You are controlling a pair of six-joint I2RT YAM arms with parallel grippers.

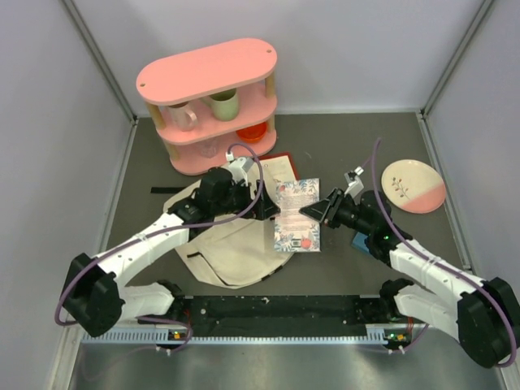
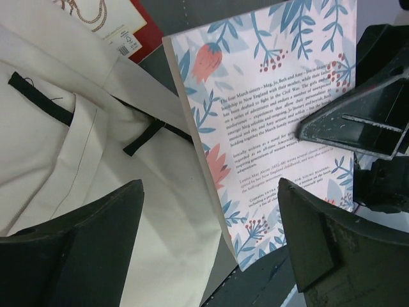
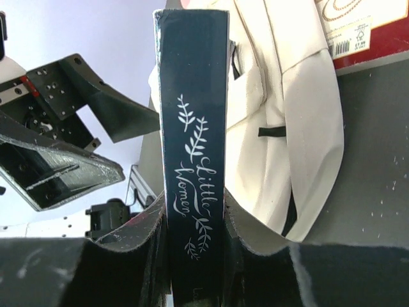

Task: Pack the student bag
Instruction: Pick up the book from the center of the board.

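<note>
From my seat, the student bag [image 1: 231,248] lies flat on the dark table [image 1: 349,146] in front of the left arm, a cream heap with black strap loops. Its mouth is not visible, so I cannot tell what it holds. A floral paperback [image 1: 296,215] sits just right of it, with its left edge over the bag's fabric. The right gripper [image 1: 309,210] is clamped on that book's dark spine, and the right wrist view shows both fingers pressed against the lettered edge. The left gripper [image 1: 270,211] hangs over the seam between bag and book, its jaws spread wide and gripping nothing. A red-bordered book [image 1: 278,165] lies partly under the bag's far end. At the back stands a pink two-tier shelf [image 1: 207,73]. Its upper tier carries a pink mug [image 1: 183,115] and a green mug [image 1: 225,104], and the lower tier holds something orange [image 1: 253,132]. A cream and pink plate [image 1: 413,185] rests far right. A small blue object [image 1: 359,241] peeks out beside the right arm.
</note>
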